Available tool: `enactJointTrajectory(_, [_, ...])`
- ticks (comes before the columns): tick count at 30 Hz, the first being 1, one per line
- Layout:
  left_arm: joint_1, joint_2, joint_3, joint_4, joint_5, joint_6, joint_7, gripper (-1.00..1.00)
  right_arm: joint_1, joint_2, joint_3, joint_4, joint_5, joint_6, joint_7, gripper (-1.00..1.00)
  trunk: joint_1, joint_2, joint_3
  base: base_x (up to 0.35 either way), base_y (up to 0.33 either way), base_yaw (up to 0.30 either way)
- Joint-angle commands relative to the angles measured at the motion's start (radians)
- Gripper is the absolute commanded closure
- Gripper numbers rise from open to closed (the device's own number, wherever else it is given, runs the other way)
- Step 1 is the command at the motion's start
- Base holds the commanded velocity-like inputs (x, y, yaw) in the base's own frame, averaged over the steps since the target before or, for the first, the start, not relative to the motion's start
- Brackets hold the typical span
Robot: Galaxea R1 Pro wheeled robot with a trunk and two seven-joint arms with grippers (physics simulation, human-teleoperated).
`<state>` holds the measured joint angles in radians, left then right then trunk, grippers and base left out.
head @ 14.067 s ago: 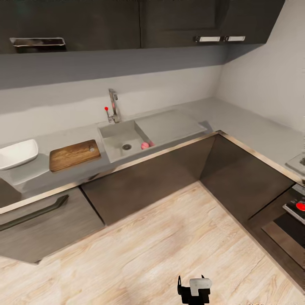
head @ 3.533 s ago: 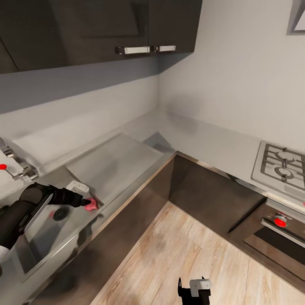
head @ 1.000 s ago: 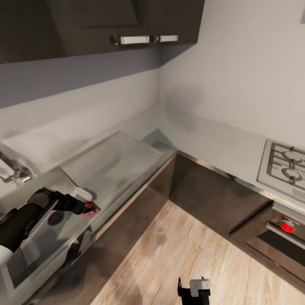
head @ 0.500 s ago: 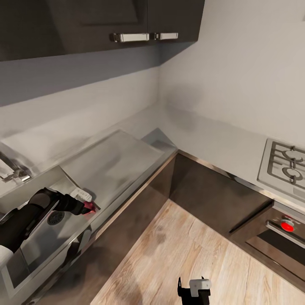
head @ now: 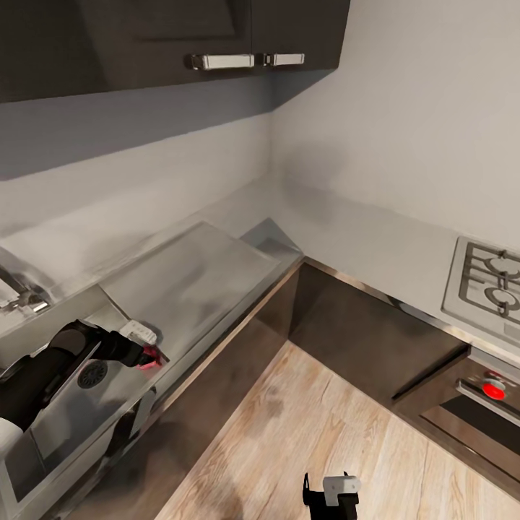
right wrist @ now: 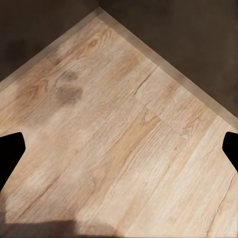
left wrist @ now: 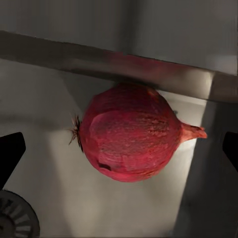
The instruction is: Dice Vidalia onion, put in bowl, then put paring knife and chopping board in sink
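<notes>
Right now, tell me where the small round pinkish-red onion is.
The small round pinkish-red onion lies in the steel sink basin, against the wall beside the drainboard, between the left gripper fingers.

sink [head: 65,419]: wall close behind onion [left wrist: 130,139], basin floor open beside it | drainboard [head: 191,278]: flat, bare | left end effector [left wrist: 119,148]: fingers wide, onion between | floor [right wrist: 119,139]: open

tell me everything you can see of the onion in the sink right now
The onion is a small round bulb with dark pinkish-red, papery-looking skin, whole and uncut. It lies on its side: a frayed root tuft at one end, a short pointed tip at the other. It rests on the steel floor of the sink, close against the wall by the drainboard, with the drain nearby. The left hand is open, a fingertip on either side of the onion, not touching it.
</notes>
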<state>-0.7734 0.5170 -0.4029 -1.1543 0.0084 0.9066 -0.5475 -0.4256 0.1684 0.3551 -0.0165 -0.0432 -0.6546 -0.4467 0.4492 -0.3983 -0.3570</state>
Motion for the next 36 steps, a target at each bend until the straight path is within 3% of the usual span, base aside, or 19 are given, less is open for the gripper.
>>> enactJointTrajectory(1, [-0.001,0.001,-0.002,-0.001,0.001,0.005,-0.002,-1.0,-0.001,0.0,0.008,0.001,-0.004,-0.002,-0.006,-1.0,0.001,-0.002,-0.002,0.112,0.0,0.0])
enactJointTrajectory(10, [-0.001,0.0,-0.003,0.003,0.001,0.004,-0.002,-1.0,-0.001,0.0,0.008,0.001,-0.004,-0.002,-0.006,-1.0,0.001,-0.002,-0.002,0.033,0.0,0.0])
enactJointTrajectory(21, [-0.001,-0.006,-0.031,0.021,-0.001,0.003,-0.001,-1.0,-0.001,0.0,0.008,0.001,-0.004,-0.002,-0.006,-1.0,0.001,-0.002,-0.003,0.001,0.0,0.0])
enactJointTrajectory(25, [-0.001,-0.018,-0.042,0.022,-0.008,0.003,0.0,-1.0,-0.001,0.0,0.008,0.001,-0.004,-0.002,-0.006,-1.0,0.001,-0.002,-0.005,0.0,0.0,0.0])
enactJointTrajectory(36, [-0.001,-0.02,-0.043,0.021,-0.025,0.003,0.0,-1.0,-0.001,0.0,0.008,0.001,-0.004,-0.002,-0.006,-1.0,0.001,-0.002,-0.01,0.0,0.0,0.0])
